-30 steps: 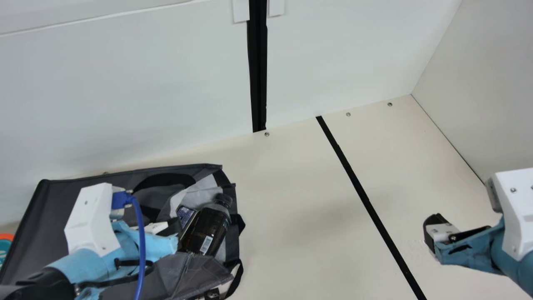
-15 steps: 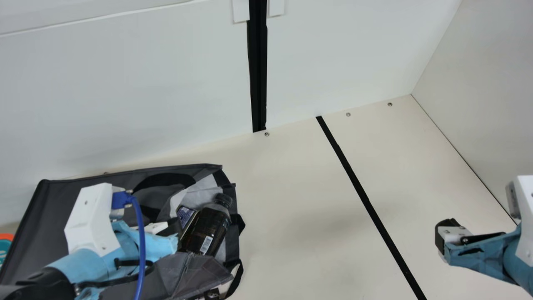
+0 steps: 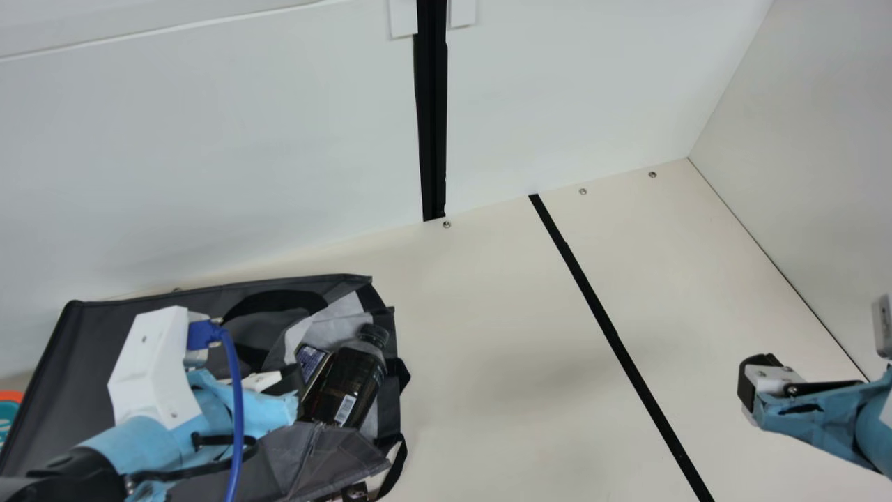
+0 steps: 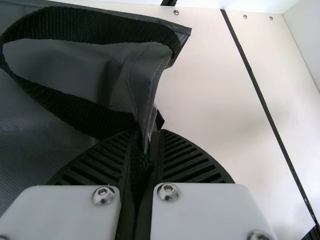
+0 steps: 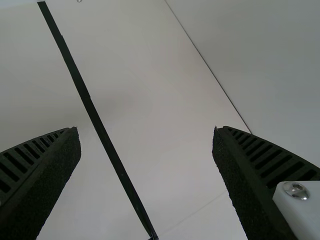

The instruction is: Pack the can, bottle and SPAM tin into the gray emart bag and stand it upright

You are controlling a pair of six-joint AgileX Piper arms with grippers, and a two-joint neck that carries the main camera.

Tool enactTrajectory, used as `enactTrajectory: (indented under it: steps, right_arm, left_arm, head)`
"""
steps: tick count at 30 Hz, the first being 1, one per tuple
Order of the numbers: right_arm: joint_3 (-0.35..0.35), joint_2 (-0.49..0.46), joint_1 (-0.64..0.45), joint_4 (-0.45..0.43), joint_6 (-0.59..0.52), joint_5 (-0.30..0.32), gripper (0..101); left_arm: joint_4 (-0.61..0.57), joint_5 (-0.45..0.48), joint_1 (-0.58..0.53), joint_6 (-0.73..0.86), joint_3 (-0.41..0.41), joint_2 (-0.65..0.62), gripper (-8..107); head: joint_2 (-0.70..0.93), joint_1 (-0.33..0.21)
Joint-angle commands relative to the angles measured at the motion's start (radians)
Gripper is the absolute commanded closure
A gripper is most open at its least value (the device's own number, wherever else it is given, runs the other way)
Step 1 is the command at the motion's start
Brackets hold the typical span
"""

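Observation:
In the main view my left gripper (image 3: 282, 382) is at the mouth of the gray bag (image 3: 63, 376), which lies on its side. The dark bottle (image 3: 348, 383) rests in the bag's opening, cap outward, with a blue-labelled tin (image 3: 311, 361) beside it. In the left wrist view my left gripper (image 4: 142, 145) is shut on the edge and black strap of the bag (image 4: 30, 130). Away at the main view's right, my right gripper (image 3: 752, 390) is over bare table; in the right wrist view the same gripper (image 5: 146, 137) stands wide open, nothing between its fingers.
A black tape line (image 3: 613, 335) crosses the cream table (image 3: 488, 335) between bag and right arm. White walls (image 3: 209, 139) border the table's back and right. An orange and teal object (image 3: 8, 411) peeks out at the far left.
My right gripper has moved to the right in the main view, away from the bag. The left arm, bag, bottle and tin have kept still.

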Motion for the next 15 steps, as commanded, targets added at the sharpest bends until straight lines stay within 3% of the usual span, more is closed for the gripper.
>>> enactTrajectory:
  steps: [1,15]
  right_arm:
    - [0.0,-0.001,0.0,0.004,0.005,-0.001,6]
    - [0.012,-0.009,0.028,0.014,0.051,-0.001,6]
  left_arm:
    - [0.0,0.0,0.0,0.0,0.0,0.0,107]
    - [0.0,0.0,0.0,0.0,0.0,0.0,107]
  head:
    - [-0.001,-0.021]
    - [-0.001,-0.021]
